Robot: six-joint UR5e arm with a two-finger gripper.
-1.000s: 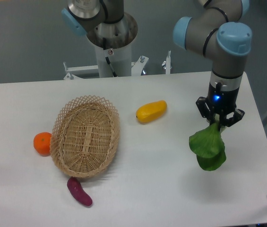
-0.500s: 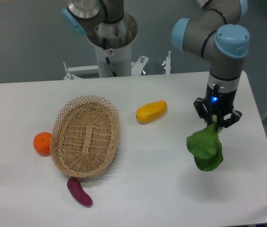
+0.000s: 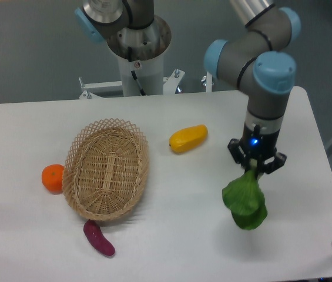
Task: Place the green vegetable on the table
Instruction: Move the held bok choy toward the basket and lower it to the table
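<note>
Camera view: gripper [image 3: 252,167] clenched on stem end of green vegetable [image 3: 245,201]; leaves hang straight below the fingers, long axis near vertical, over the right part of the table [image 3: 183,235]. Contact between leaf tip and tabletop cannot be told.

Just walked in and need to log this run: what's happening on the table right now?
The arm's gripper is shut on the stem end of the green vegetable, whose leaves hang down over the right part of the table. It has not been released. The wicker basket sits empty to the left, with an orange beside it, a purple sweet potato in front of it and a yellow vegetable lying apart from it.
</note>
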